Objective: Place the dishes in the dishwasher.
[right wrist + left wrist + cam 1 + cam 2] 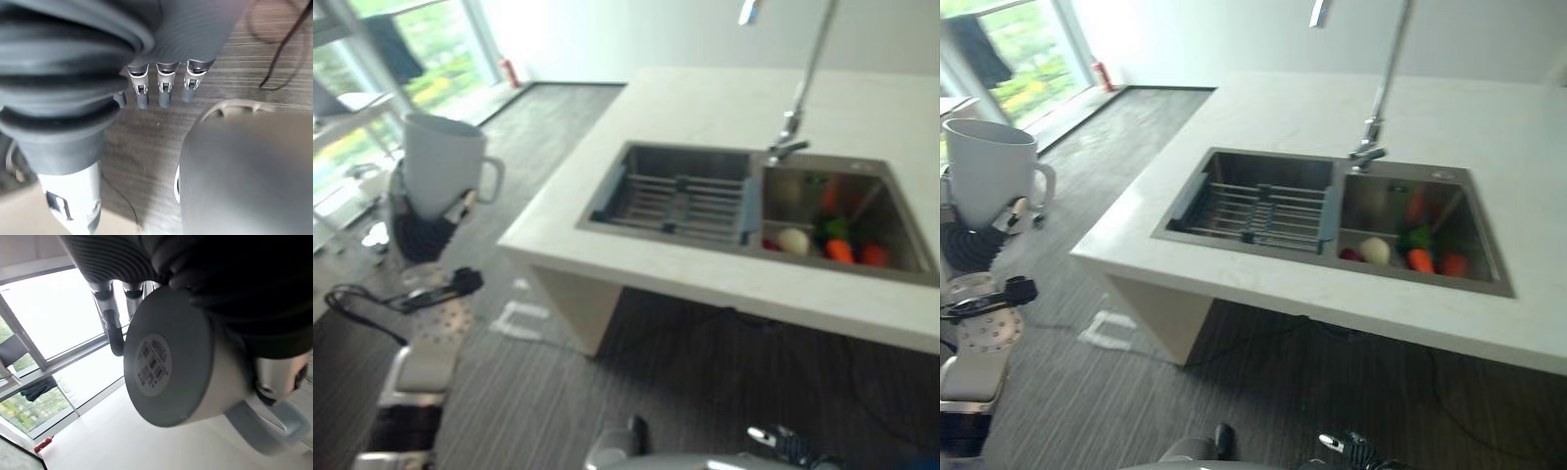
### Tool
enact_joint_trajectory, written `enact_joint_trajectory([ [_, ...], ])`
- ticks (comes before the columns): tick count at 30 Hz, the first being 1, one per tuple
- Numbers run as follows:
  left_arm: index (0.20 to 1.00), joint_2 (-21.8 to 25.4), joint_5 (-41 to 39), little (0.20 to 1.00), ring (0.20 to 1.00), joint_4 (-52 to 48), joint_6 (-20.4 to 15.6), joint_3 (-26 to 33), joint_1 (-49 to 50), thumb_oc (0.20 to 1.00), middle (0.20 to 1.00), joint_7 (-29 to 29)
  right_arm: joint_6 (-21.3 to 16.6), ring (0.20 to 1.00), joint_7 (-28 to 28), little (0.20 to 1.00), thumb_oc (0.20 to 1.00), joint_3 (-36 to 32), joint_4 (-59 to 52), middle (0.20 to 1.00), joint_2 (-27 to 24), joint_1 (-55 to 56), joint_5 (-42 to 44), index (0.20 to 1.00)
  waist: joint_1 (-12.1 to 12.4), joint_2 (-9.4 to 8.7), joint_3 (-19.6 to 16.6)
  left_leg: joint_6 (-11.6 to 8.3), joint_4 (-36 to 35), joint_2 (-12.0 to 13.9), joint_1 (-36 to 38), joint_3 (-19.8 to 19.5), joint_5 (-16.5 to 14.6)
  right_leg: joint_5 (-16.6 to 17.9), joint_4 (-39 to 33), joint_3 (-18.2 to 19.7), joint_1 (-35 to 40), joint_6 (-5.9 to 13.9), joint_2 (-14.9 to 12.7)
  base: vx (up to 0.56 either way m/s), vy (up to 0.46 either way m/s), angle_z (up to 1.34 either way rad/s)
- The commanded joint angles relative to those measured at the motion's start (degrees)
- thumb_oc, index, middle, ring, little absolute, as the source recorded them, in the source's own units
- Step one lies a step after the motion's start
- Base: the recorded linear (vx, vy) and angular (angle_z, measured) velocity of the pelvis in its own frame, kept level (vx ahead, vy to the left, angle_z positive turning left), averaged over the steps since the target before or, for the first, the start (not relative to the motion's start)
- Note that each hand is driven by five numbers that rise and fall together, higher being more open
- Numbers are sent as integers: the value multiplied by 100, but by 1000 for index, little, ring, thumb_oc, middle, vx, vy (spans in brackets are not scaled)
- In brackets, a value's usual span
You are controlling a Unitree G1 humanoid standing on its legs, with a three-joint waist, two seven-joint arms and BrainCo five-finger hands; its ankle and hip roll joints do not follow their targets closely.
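The robot's left hand (423, 233) holds a white mug (442, 162) upright at the far left of the scene, well apart from the counter and out over the grey striped floor (1263, 382). The mug's handle (490, 180) points toward the counter. In the left wrist view the fingers (113, 328) curl round the mug, whose flat base with a round label faces the camera.

The right hand (164, 90) hangs over the floor with its fingers straight and released, holding nothing.

To the right stands a pale stone counter (705, 108) with a double steel sink (1430, 274) set into it. The left basin holds a metal drying rack (685, 201) with blue ends. The right basin holds vegetables: an orange carrot (840, 251), a pale round onion (793, 241) and something green. A tall chrome tap (800, 93) rises at the far edge between the two basins.

A red fire extinguisher (509, 71) stands against the far wall by the windows (1023, 59).
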Motion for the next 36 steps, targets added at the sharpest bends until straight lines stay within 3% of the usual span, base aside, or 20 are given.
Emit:
enact_joint_trajectory([
  [1,200,332,-315,200,200,-168,-727,197,-343,200,200,-86,94,1000,-78,1000,1000,-260,130,1000,-56,-371,423,1000,-189,-112,201,-504,1524,442,328,170,-429,-350,17,332,257,411,-169,-238,174,165],
  [2,200,222,-348,200,200,-192,-893,66,-371,200,200,-228,81,1000,-35,1000,1000,-370,188,1000,-54,-386,558,1000,-220,-170,210,-459,1524,502,561,372,-355,-252,17,206,244,385,-265,-239,270,118],
  [4,200,112,-447,200,200,-211,-1000,-91,-437,200,200,-412,-31,1000,15,1000,1000,-451,285,1000,-75,-383,557,1000,-270,-124,198,-436,1524,578,713,522,-563,-128,17,-42,241,427,-334,-166,321,103],
  [5,200,64,-615,200,200,-212,-1097,-243,-505,200,200,-622,-76,1000,-44,1000,1000,-515,348,1000,-16,-360,592,1000,-306,-88,158,-382,1524,548,809,679,-854,1,17,-218,232,497,-414,-84,348,130],
  [8,200,-43,-1080,200,200,-297,-1098,-513,-626,200,200,-1095,-63,1000,-243,1000,1000,-554,399,1000,121,-379,435,1000,-264,-7,127,-240,1524,225,868,472,-1283,279,17,-296,160,780,-635,-73,517,157],
  [9,200,-72,-1200,200,200,-466,-1050,-696,-621,200,200,-1263,-54,1000,-352,1000,1000,-575,404,1000,200,-427,185,1000,-136,29,177,-112,1524,-8,875,263,-1430,483,17,-318,180,900,-896,-50,558,102],
  [12,200,-41,-1437,200,200,-580,-1091,-792,-555,200,200,-1494,41,1000,-422,1000,1000,-599,355,1000,258,-478,577,1000,31,73,243,72,1524,-209,837,137,-1454,653,17,-394,370,903,-1055,-51,421,64],
  [13,200,-49,-1489,200,200,-560,-1125,-856,-564,200,200,-1597,140,1000,-544,1000,1000,-681,307,1000,295,-503,1413,1000,37,124,258,165,1524,-275,805,43,-1445,765,17,-343,490,872,-971,-37,403,46],
  [15,200,-75,-1582,200,200,-495,-1170,-988,-623,200,200,-1684,332,1000,-422,1000,1000,-905,292,1000,323,-519,1989,1000,-28,194,293,314,1524,-381,800,-182,-1445,855,284,-78,493,830,-845,8,294,84],
  [17,200,-138,-2128,200,200,-127,-1429,-1360,-914,200,200,-2166,200,1000,-289,1000,1000,-1035,388,1000,299,-451,1985,1000,-358,173,340,503,1524,-626,702,-688,-1323,644,356,844,222,676,-197,10,129,129],
  [18,200,-219,-2327,200,200,-3,-1433,-1539,-1075,200,200,-2406,213,1000,-259,1000,1000,-1006,505,1000,238,-470,1890,1000,-474,157,319,514,1524,-686,672,-916,-1297,404,91,1174,279,634,93,21,4,163],
  [20,200,-263,-2217,200,200,89,-1500,-1680,-1179,200,200,-2540,329,1000,-263,1000,1000,-1026,632,1000,148,-485,1776,1000,-578,78,296,509,1524,-808,642,-1121,-1292,262,17,1631,105,648,171,57,-44,229],
  [21,200,-272,-2252,200,200,109,-1461,-1777,-1284,200,200,-2640,421,1000,-245,1000,1000,-1064,842,1000,54,-489,1704,1000,-642,20,282,517,1524,-883,655,-1288,-1315,232,17,2054,-17,699,226,42,-72,254],
  [23,200,-275,-2272,200,200,111,-1294,-1887,-1451,200,200,-2650,489,1000,-200,1000,1000,-1077,1169,1000,-56,-476,1566,1000,-693,-32,278,521,1524,-924,662,-1460,-1310,176,17,2457,-35,711,339,63,-141,178],
  [28,200,-239,-2197,200,200,-180,-793,-1948,-1512,200,200,-2592,489,1000,7,1000,1000,-973,1619,1000,-146,-491,1231,1000,-471,-170,260,362,1524,-803,525,-1533,-1205,1,17,2196,68,621,364,11,-279,113],
  [32,200,-54,-2354,200,200,-493,-750,-1723,-1248,200,200,-2664,440,1000,146,1000,1000,-758,1363,1000,-271,-571,1156,1000,-405,-169,251,112,1524,-525,374,-1422,-1045,-147,17,2017,73,493,498,18,-260,45],
  [34,200,-24,-2420,200,200,-536,-754,-1651,-1225,200,200,-2750,398,1000,160,1000,1000,-713,1281,1000,-301,-575,1291,1000,-430,-164,248,43,1524,-415,327,-1267,-990,-174,17,1933,68,462,520,8,-102,13],
  [36,200,-79,-2508,200,200,-515,-809,-1664,-1273,200,200,-3110,293,1000,143,1000,1000,-763,954,1000,-303,-511,1709,1000,-575,-117,241,-115,1524,-95,210,-774,-881,-195,17,1648,83,437,492,-16,-9,36],
])
